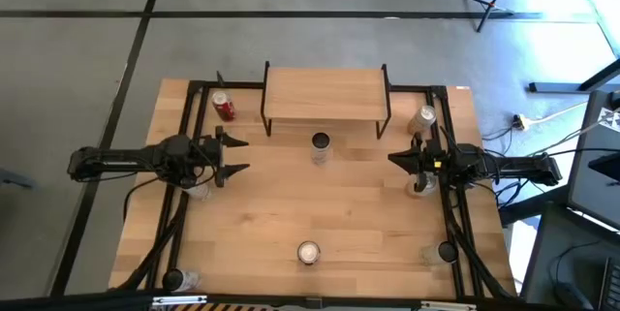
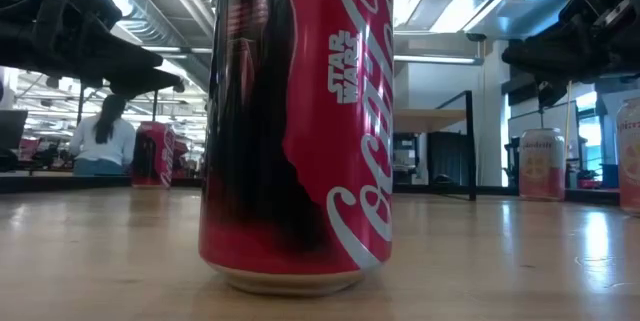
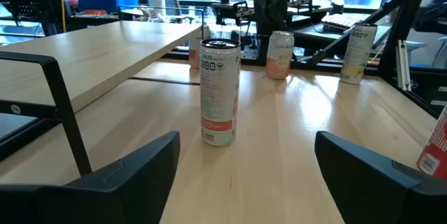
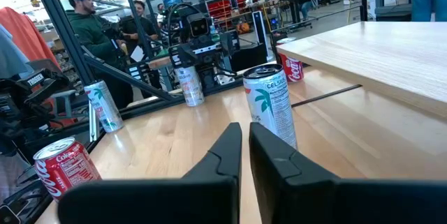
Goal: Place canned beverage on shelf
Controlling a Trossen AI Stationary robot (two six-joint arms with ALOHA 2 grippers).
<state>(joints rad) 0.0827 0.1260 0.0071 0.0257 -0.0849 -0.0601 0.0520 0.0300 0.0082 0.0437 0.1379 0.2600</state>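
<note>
A slim white can (image 1: 320,146) stands upright on the table just in front of the shelf (image 1: 325,98), a low light-wood board on black legs. My left gripper (image 1: 235,154) hovers open to the can's left. In the left wrist view the can (image 3: 219,91) stands ahead of my left gripper (image 3: 244,165), well beyond the fingertips. My right gripper (image 1: 395,159) is shut to the can's right. In the right wrist view the can (image 4: 272,105) stands just past my right gripper (image 4: 244,147), apart from it. The shelf top (image 3: 105,49) is bare.
A red cola can (image 1: 308,253) stands near the front edge and fills the low view (image 2: 297,121). A red can (image 1: 224,108) stands left of the shelf, and a pale can (image 1: 423,117) stands right of it. More cans (image 1: 423,183) (image 1: 199,190) sit under the arms. People stand beyond the table.
</note>
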